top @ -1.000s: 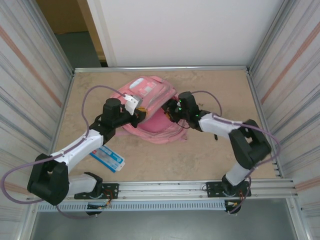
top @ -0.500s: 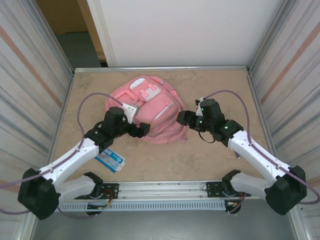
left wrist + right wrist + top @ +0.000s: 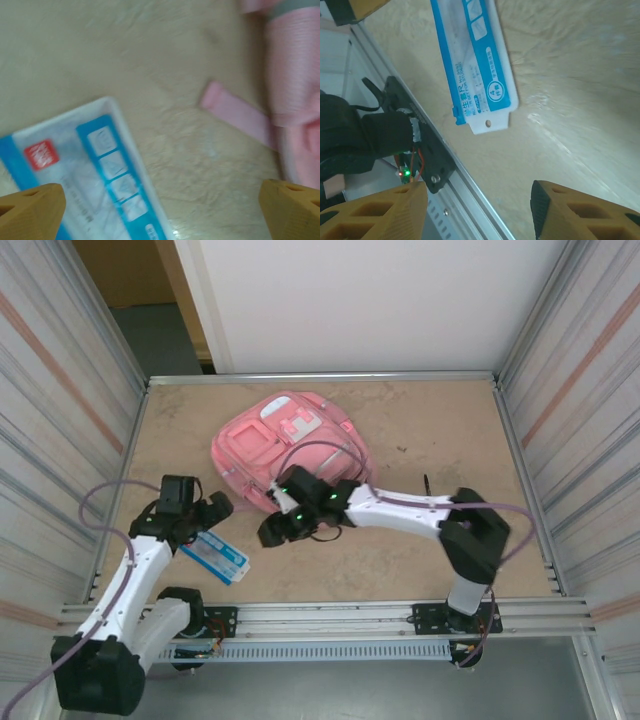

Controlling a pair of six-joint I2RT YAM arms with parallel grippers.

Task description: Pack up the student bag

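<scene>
Pink student bag (image 3: pixel 285 440) lies flat toward the tabletop's (image 3: pixel 430 420) far edge, left of centre. Left end effector (image 3: pixel 215 508) hangs released, spread wide, above a blue-and-white packet (image 3: pixel 216 556) near the near edge. Right end effector (image 3: pixel 273 531), released and empty, hovers beside the bag.

**Pink backpack lies flat on the far half of the table**

The student bag (image 3: pixel 285 445) is a soft pink backpack with white trim, lying front side up on the beige table (image 3: pixel 440 415), left of centre and towards the back. Its pockets face the ceiling, and a pink-and-white checkered patch (image 3: pixel 300 425) sits near its far end. From the left wrist view, a loose pink strap (image 3: pixel 235 112) trails off its edge (image 3: pixel 295 90) and lies flat on the tabletop.
</scene>
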